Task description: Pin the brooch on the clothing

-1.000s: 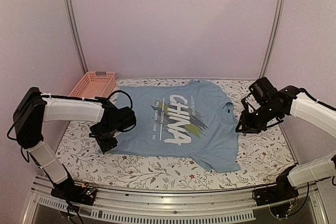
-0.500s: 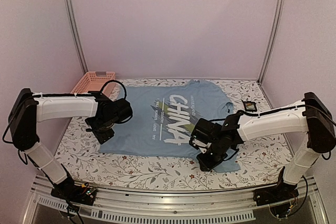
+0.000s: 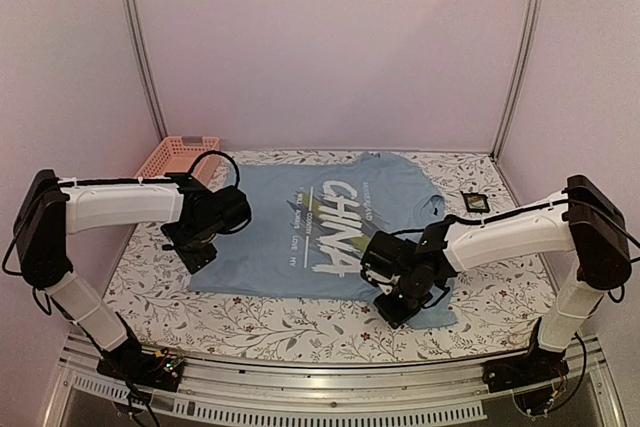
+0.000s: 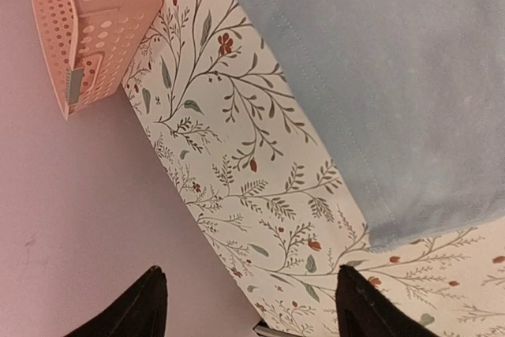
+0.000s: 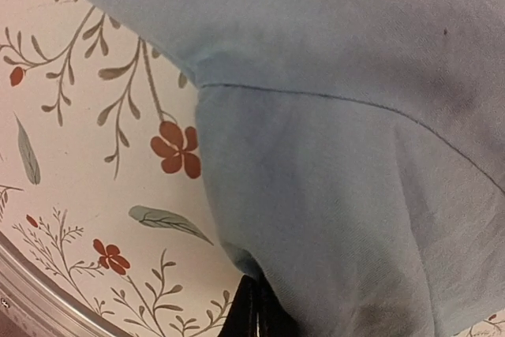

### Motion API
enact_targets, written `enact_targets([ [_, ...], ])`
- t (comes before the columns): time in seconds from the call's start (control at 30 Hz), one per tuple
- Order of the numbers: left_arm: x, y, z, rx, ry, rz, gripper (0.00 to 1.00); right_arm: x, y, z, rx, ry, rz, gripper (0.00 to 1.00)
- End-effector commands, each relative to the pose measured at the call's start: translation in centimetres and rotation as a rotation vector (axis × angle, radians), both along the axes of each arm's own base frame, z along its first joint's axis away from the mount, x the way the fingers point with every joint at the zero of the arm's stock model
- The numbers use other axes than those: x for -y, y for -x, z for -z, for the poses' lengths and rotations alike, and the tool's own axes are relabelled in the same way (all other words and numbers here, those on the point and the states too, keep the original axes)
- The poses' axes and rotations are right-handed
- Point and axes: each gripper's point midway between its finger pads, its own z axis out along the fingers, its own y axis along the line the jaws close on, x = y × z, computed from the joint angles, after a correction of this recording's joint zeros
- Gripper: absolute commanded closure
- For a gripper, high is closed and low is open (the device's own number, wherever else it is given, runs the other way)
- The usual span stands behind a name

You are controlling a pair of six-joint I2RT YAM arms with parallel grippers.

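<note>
At table centre, top view: T-shirt (image 3: 262,237) lies flat, light blue, on the floral table (image 3: 300,325). CHINA print (image 3: 338,219) faces up, roughly mid-shirt.

R gripper (image 3: 398,305) is down at the shirt's 5 o'clock corner, arm reaching in from 3 o'clock. Its wrist cam shows the fingertips (image 5: 252,315) pressed together w/ no visible gap, and the blue fabric runs right down into them, so it reads as closed on a pinch of shirt. A stitched seam crosses the cloth just above the grip. Floral cloth shows at 9 o'clock of the fingers.

L gripper (image 3: 197,253) sits at the shirt's 8 o'clock edge, arm coming from 9 o'clock. In the wrist cam both fingers are spread wide — nothing between them, only bare table cloth. A shirt corner lies just beyond the right-hand fingertip, apart from it, not touching as far as I can tell.

Brooch: can't pick it out in any view, too small to tell.

Other items: pink basket (image 3: 178,159) at 10 o'clock of the shirt, near the back-left corner, close to the fabric edge. Small black frame (image 3: 474,201) lies at 2 o'clock — near the shirt, apart from it.
</note>
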Motion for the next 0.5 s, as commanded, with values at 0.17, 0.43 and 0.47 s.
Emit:
enact_targets([
  [0.17,-0.2,-0.2,-0.3,0.019,0.018,-0.002,0.27,-5.4,8.6,-2.4,-0.374,-0.307,-0.302,1.0],
  [0.43,0.1,-0.2,0.0,0.007,0.029,0.01,0.27,-6.9,9.1,-2.9,-0.426,-0.345,-0.354,0.95],
  [0.47,0.1,-0.2,0.0,0.007,0.03,0.013,0.27,-6.9,9.1,-3.0,-0.427,-0.344,-0.357,0.9],
])
